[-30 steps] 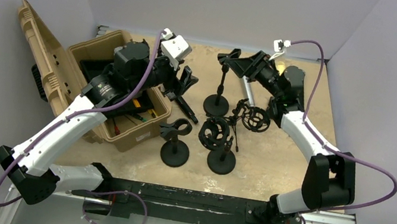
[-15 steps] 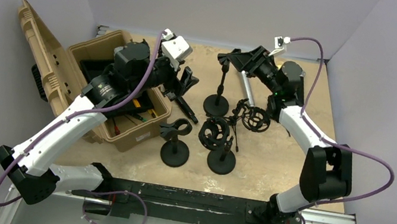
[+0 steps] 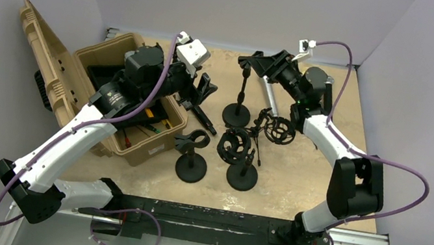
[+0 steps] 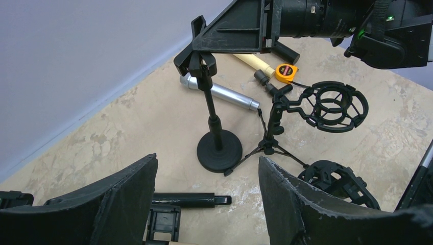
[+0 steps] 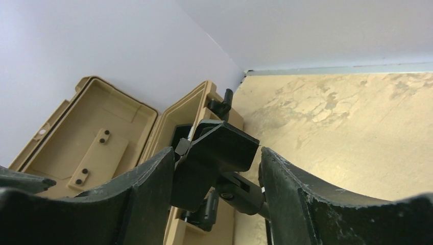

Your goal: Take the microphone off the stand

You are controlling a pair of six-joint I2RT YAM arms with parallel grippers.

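Oddly, the silver microphone (image 4: 224, 95) looks to be out of its holder: it lies flat on the worktop (image 4: 127, 132) just behind the post of the tall stand (image 4: 213, 122), with no clip around it that I can see. The right claw (image 5: 217, 168) straddles the clip (image 5: 217, 150) at the top of that stand, a finger on each side. Whether the fingers press on the clip or only bracket it I cannot tell, since the gaps are very thin. The left claw (image 4: 207, 204) hangs wide open and empty above the worktop, beside the tan case (image 3: 104, 52), facing the stand.

My reading is that the removal is largely done and the right claw is steadying or checking the clip (the clip's mouth is hidden behind the fingers). If the microphone is to be picked up, the next move calls for a low, level approach along its barrel.

Room is tight there. The back wall runs close behind the microphone, the stand's base sits just in front of it, and the shock mount on its tripod (image 4: 334, 104) and a tape measure (image 4: 286, 72) crowd the right end. The left end has open worktop, the easier way in.
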